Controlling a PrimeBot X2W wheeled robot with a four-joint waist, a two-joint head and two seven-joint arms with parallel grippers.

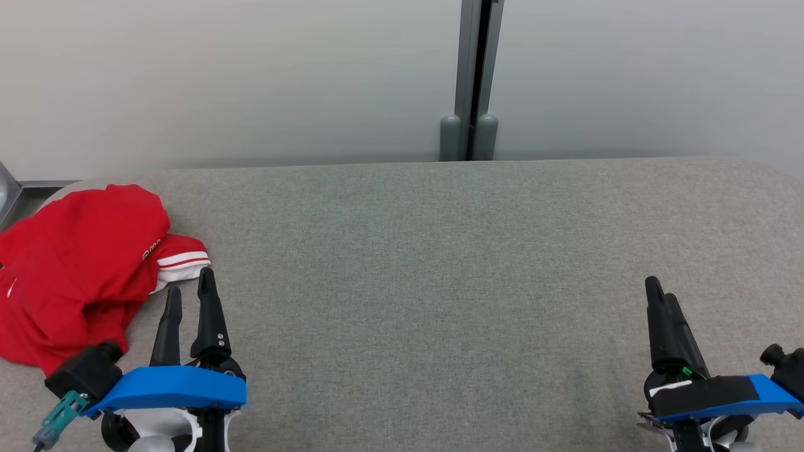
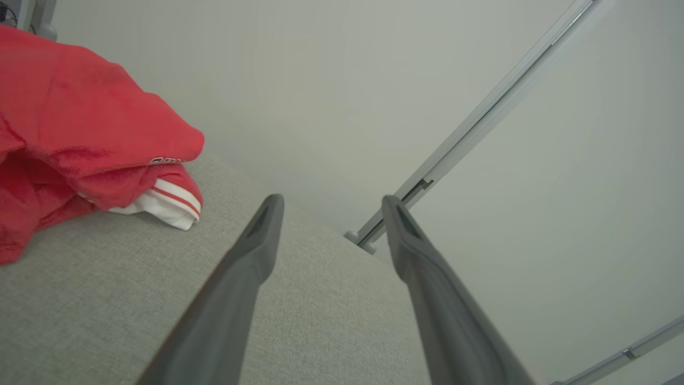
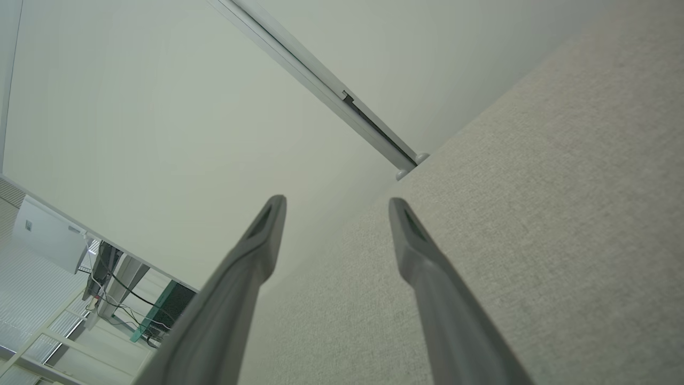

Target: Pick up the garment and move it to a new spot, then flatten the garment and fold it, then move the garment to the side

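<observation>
Open grey counter point(image 1: 440, 263) stretches across the middle and right, a wide passage between the left claw point(image 1: 190, 284) and right claw point(image 1: 661, 290). A crumpled red garment point(image 1: 75, 270) heaps at the far left, just beside the left claw. A pale wall point(image 1: 251, 75) with a grey post point(image 1: 475, 75) bounds the far edge.

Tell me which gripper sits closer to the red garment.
The left gripper: it stands right beside the red garment, while the right gripper sits far across the grey table.
</observation>
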